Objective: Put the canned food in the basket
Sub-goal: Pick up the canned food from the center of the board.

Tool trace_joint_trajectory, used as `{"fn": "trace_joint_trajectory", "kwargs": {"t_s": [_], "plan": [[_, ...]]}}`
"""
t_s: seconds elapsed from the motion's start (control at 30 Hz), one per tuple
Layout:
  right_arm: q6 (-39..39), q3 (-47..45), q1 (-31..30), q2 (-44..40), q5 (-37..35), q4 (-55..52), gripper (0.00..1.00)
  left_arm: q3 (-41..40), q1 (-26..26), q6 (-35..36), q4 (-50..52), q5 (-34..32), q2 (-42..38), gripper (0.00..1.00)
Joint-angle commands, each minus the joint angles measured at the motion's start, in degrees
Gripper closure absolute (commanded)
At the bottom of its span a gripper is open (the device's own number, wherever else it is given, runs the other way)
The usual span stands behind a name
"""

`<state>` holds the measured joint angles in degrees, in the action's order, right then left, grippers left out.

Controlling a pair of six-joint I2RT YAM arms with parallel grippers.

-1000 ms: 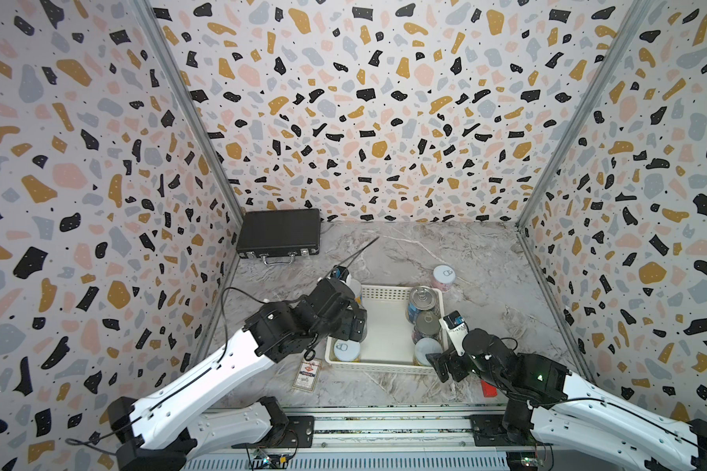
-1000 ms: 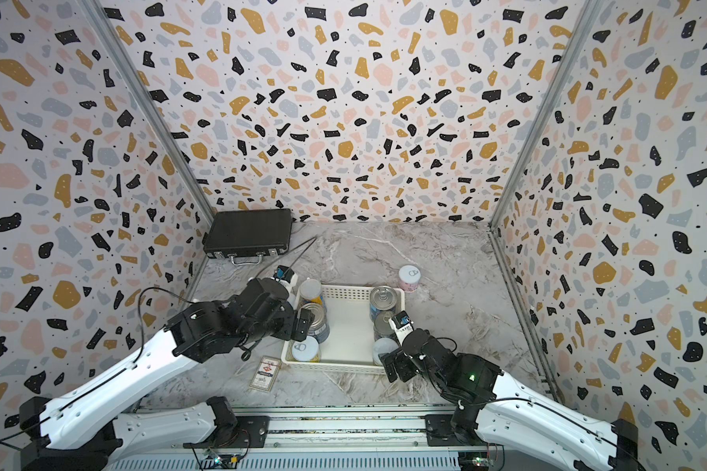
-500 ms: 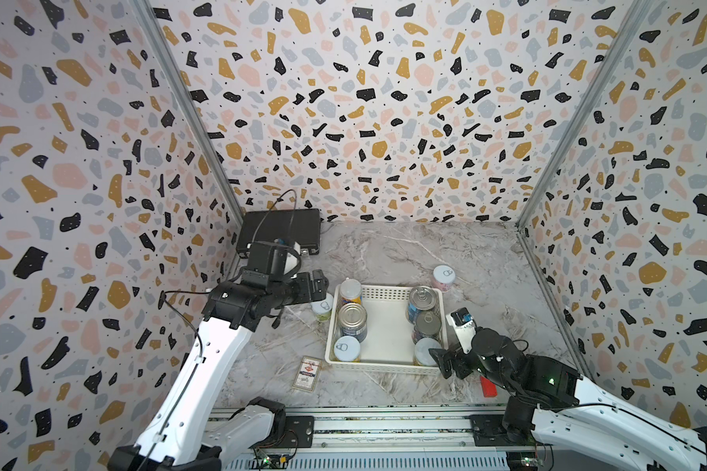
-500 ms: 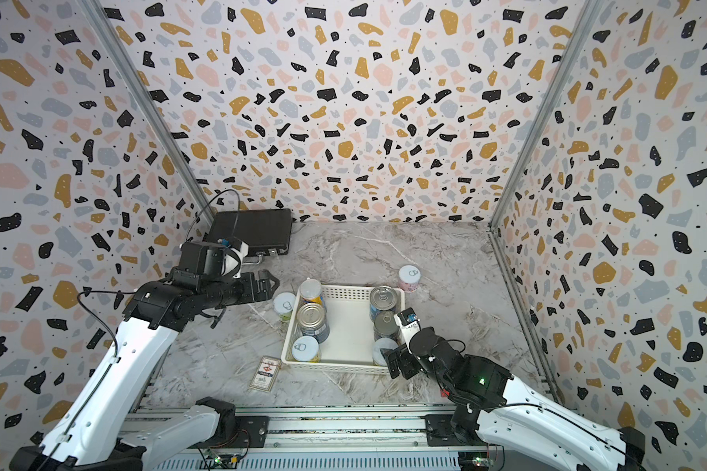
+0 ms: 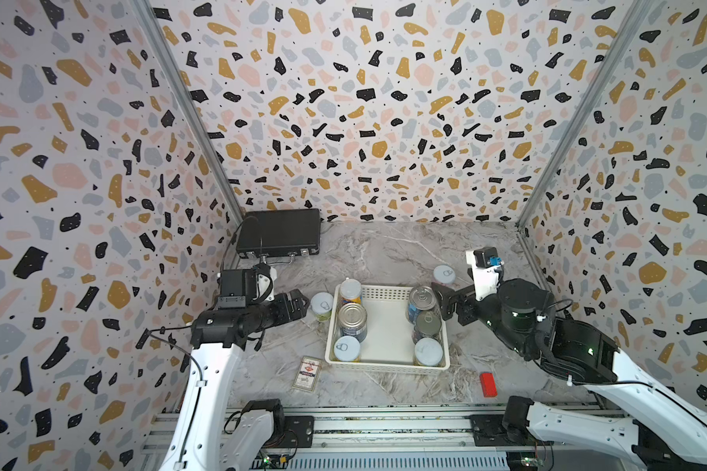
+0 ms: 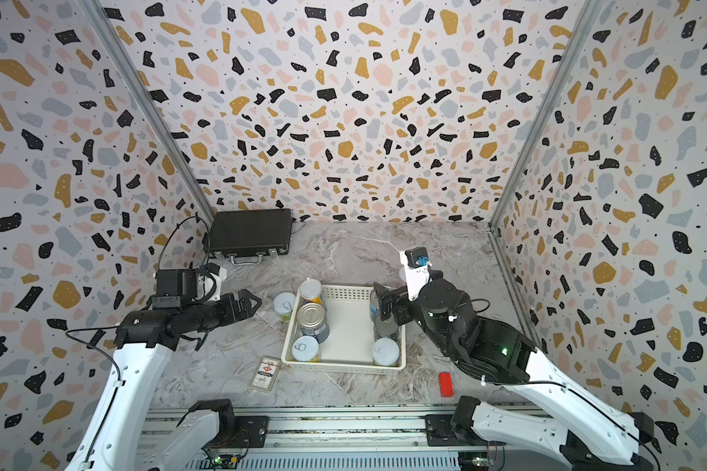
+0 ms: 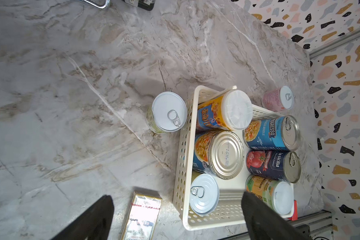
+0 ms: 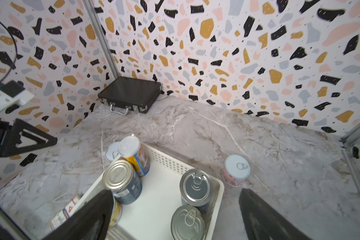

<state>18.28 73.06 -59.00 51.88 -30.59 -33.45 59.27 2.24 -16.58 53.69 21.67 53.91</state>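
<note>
Left wrist view | left fingers point(image 7: 262, 220) apart | green can point(image 7: 167, 113) ahead, seemingly untouched

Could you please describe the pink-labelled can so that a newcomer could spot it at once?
Find the white basket in the middle of the marble table. Just past its far corner on the robot's right, one small can stands alone on the marble. Its pink label sets it apart; the other can outside is green-labelled.

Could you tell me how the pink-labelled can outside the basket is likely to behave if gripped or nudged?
The pink-labelled can looks short and wide, so a nudge would probably slide it on the smooth table rather than tip it. Its rigid-looking round wall should take a firm grip; toppled, it could roll.
</note>
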Motion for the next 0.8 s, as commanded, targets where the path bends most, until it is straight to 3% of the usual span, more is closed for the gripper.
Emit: {"fn": "trace_joint_trajectory", "kwargs": {"t_s": [0.0, 0.23, 0.57, 0.67, 0.77], "plan": [[-3.12, 3.94, 0.86, 1.43, -4.38, -0.58, 0.0, -0.72, 0.22, 1.47, -1.72, 2.15, 0.74, 0.0], [0.2, 6.87, 11.66, 6.5, 4.56, -1.48, 0.0, -1.26, 0.14, 1.2, -2.3, 1.88, -0.52, 0.0], [2.88, 15.83, 29.62, 23.54, 15.6, -4.99, 0.0, -1.37, -0.43, 1.11, -2.3, 1.82, -0.45, 0.0], [3.03, 15.68, 34.37, 26.81, 15.86, -5.5, 0.0, -1.35, -0.57, 1.11, -2.34, 1.88, -0.56, 0.0], [5.32, 14.34, 40.79, 29.53, 20.43, -5.48, 0.0, -1.34, -0.74, 1.11, -2.33, 1.88, -0.56, 0.0]]}}
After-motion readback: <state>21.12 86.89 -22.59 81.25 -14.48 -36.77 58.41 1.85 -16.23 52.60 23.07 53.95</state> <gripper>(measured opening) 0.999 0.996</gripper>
